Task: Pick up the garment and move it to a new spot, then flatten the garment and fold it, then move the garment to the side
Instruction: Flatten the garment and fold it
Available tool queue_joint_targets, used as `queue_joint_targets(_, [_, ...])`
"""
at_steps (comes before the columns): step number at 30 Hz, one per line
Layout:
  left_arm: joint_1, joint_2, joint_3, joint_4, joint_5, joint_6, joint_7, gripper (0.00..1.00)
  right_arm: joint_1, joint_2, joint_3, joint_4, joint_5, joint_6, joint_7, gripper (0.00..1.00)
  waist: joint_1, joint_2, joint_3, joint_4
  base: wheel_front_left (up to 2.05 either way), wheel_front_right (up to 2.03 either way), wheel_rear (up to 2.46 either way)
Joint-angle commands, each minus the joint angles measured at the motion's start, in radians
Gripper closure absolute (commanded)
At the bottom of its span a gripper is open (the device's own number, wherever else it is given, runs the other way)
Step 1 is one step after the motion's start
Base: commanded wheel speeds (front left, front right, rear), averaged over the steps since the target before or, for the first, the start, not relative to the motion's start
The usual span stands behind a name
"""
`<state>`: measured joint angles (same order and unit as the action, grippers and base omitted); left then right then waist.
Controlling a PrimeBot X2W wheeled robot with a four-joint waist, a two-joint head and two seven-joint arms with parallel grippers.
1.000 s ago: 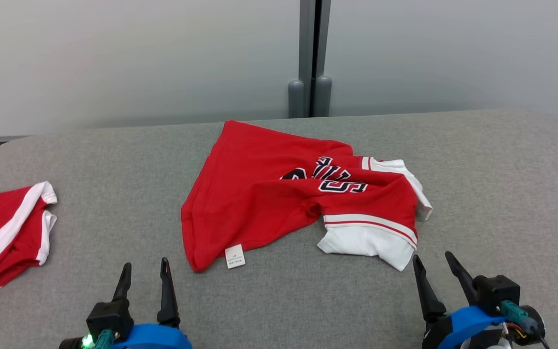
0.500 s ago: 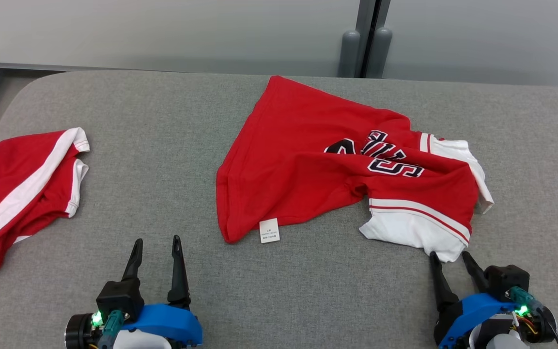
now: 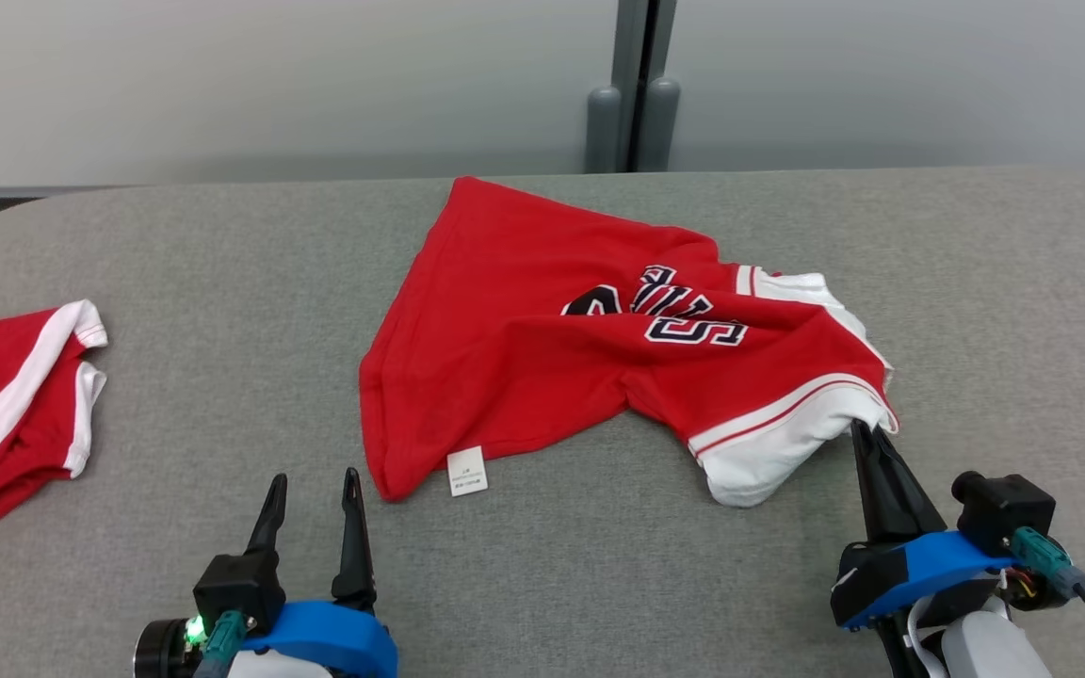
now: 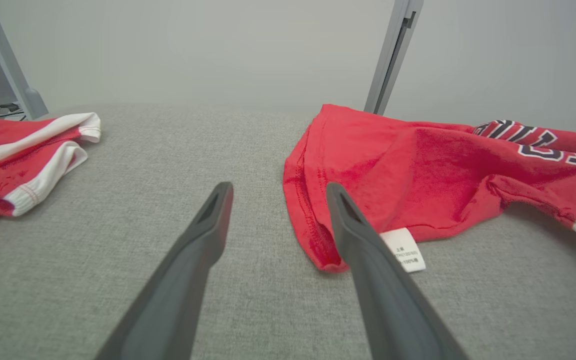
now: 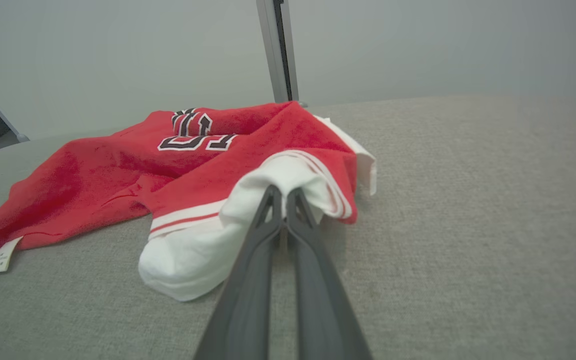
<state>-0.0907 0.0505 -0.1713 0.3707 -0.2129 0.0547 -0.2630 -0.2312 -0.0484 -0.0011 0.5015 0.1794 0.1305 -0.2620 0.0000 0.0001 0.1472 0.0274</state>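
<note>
Pinches the garment (image 3: 524, 348) by its white sleeve (image 3: 759, 457) with the right gripper (image 3: 865, 435), two dark fingers (image 5: 262, 235) pressed together on a fold of the hem, likely for a firm edge to lift by without dragging the whole body along. Has that end raised slightly off the grey table (image 3: 175, 282), judging by the arch of white fabric up to the fingertips in the right wrist view. Leaves the rest lying crumpled in the middle of the table, red body spread toward the far edge, lettering (image 3: 665, 311) creased, care label (image 3: 467, 471) at the near corner. Holds the left gripper (image 3: 312, 482) spread wide and empty, low over the table just beside that near corner, probably in readiness for a second hold, for carrying the cloth spread rather than dangling. Sits well apart from a second red-and-white garment (image 3: 6, 395) at the table's left edge.
</note>
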Motion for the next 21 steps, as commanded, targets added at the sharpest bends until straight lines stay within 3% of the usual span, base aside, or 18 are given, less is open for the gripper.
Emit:
queue_joint_targets(1, [0.018, 0.0, 0.004, 0.011, -0.009, -0.002, -0.003, 0.0, 0.027, -0.006, 0.01, -0.059, 0.013, 0.0, -0.004, 1.0, 0.0, -0.0001, -0.044, -0.051, 0.0, 0.0, 0.0])
queue_joint_targets(7, [0.05, 0.0, 0.002, 0.038, -0.032, 0.001, -0.003, 0.0, 0.091, -0.018, 0.02, -0.185, 0.028, 0.0, -0.004, 1.0, 0.0, -0.0001, -0.074, -0.113, 0.0, 0.0, 0.0])
queue_joint_targets(14, [0.024, 0.0, -0.024, 0.043, -0.036, -0.005, -0.003, 0.0, 0.11, -0.017, -0.016, -0.213, 0.009, 0.0, -0.004, 1.0, 0.0, -0.0001, -0.048, -0.105, 0.0, 0.0, 0.0])
queue_joint_targets(15, [0.02, 0.0, -0.03, 0.046, -0.033, -0.009, -0.003, 0.0, 0.103, -0.016, -0.02, -0.202, 0.0, 0.0, -0.004, 0.76, 0.0, -0.0001, -0.041, -0.096, 0.0, 0.0, 0.0])
queue_joint_targets(17, [0.01, 0.0, -0.039, 0.051, -0.027, -0.011, -0.003, 0.0, 0.073, -0.016, -0.029, -0.175, -0.015, 0.0, -0.004, 0.12, 0.0, -0.0001, -0.026, -0.073, 0.0, 0.0, 0.0])
queue_joint_targets(18, [0.003, 0.0, -0.045, 0.054, -0.025, -0.012, -0.003, 0.0, 0.058, -0.015, -0.029, -0.156, -0.031, 0.0, -0.004, 0.0, 0.0, -0.0001, -0.018, -0.06, 0.0, 0.0, 0.0])
queue_joint_targets(21, [-0.004, 0.0, -0.048, 0.066, -0.011, -0.014, -0.003, 0.0, -0.009, -0.012, -0.053, -0.093, -0.065, 0.0, -0.004, 0.0, 0.0, -0.0001, 0.002, -0.024, 0.0, 0.0, 0.0])
